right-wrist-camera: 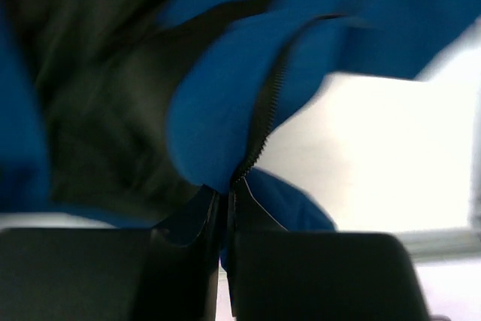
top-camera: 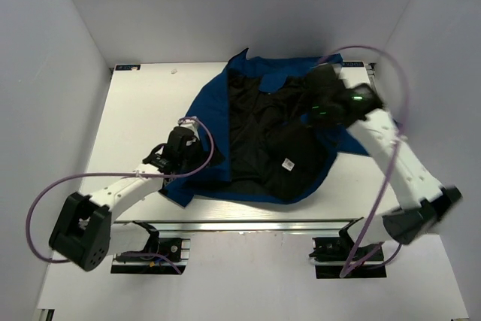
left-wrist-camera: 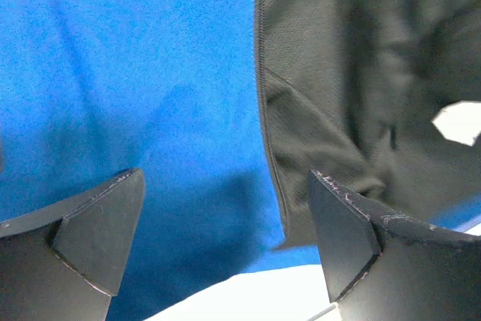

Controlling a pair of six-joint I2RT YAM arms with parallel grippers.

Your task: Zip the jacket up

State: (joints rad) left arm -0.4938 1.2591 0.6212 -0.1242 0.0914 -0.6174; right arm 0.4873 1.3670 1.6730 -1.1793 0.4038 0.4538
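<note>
the large royal-blue fabric jacket (top-camera: 210, 110) is lying open on the white surface (top-camera: 143, 110), its zipper (right-wrist-camera: 261, 114) not yet joined. right fingers (right-wrist-camera: 207, 238) are clamping that toothed edge; left fingers (left-wrist-camera: 98, 231) are hanging apart over it.

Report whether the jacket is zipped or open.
Open. The jacket lies spread on the table, its black lining exposed across the middle.

2 white arms (top-camera: 124, 189) with black joints (top-camera: 79, 231), lilac cables (top-camera: 30, 219) and black end effectors (left-wrist-camera: 225, 216).
</note>
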